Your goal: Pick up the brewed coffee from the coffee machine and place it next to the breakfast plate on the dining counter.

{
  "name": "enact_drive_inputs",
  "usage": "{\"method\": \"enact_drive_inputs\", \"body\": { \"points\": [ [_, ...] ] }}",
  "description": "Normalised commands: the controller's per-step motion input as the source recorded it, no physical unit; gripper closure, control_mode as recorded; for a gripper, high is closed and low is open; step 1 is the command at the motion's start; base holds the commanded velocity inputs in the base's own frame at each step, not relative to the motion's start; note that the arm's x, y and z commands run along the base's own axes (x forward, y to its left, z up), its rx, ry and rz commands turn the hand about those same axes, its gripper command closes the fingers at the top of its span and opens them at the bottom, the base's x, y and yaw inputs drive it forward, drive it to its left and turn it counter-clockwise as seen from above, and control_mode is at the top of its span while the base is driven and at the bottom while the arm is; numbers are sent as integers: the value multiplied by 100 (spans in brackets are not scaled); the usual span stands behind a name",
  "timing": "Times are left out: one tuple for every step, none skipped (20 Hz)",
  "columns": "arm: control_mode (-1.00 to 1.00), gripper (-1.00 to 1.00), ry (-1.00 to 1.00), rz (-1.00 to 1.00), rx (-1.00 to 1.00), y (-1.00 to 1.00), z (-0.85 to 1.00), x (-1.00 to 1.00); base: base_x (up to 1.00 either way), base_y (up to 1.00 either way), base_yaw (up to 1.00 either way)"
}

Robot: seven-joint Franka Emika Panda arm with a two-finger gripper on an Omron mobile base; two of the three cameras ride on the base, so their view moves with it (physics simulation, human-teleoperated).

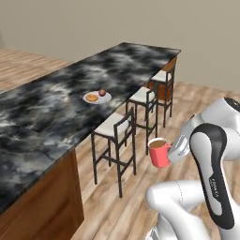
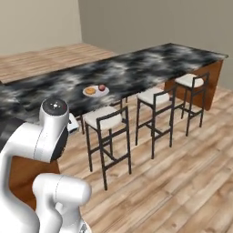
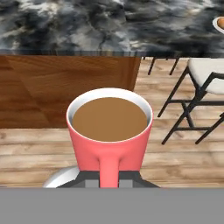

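One part of the task looks done: the brewed coffee [image 1: 159,152] is off the machine and rides upright in the gripper [image 1: 174,151], low beside the nearest stool [image 1: 114,129]. Placing is left; the breakfast plate [image 1: 97,97] waits farther along the dining counter [image 1: 56,108], well apart from the mug. The pincer is closed on the mug at its handle side, fingers hidden behind it.
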Motion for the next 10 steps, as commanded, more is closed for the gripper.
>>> {"method": "enact_drive_inputs", "body": {
  "points": [
    [100, 100, 0, 0, 0, 0, 0, 0, 100, -74, 41],
    [100, 100, 0, 0, 0, 0, 0, 0, 100, -74, 41],
    [100, 100, 0, 0, 0, 0, 0, 0, 100, -76, 41],
    [100, 100, 0, 0, 0, 0, 0, 0, 100, -76, 41],
    [100, 100, 0, 0, 0, 0, 0, 0, 100, -79, 40],
    [100, 100, 0, 0, 0, 0, 0, 0, 100, -81, 39],
    [100, 100, 0, 0, 0, 0, 0, 0, 100, -81, 39],
    [100, 100, 0, 0, 0, 0, 0, 0, 100, -81, 39],
    [100, 100, 0, 0, 0, 0, 0, 0, 100, -81, 38],
    [100, 100, 0, 0, 0, 0, 0, 0, 100, -80, 38]
  ]
}}
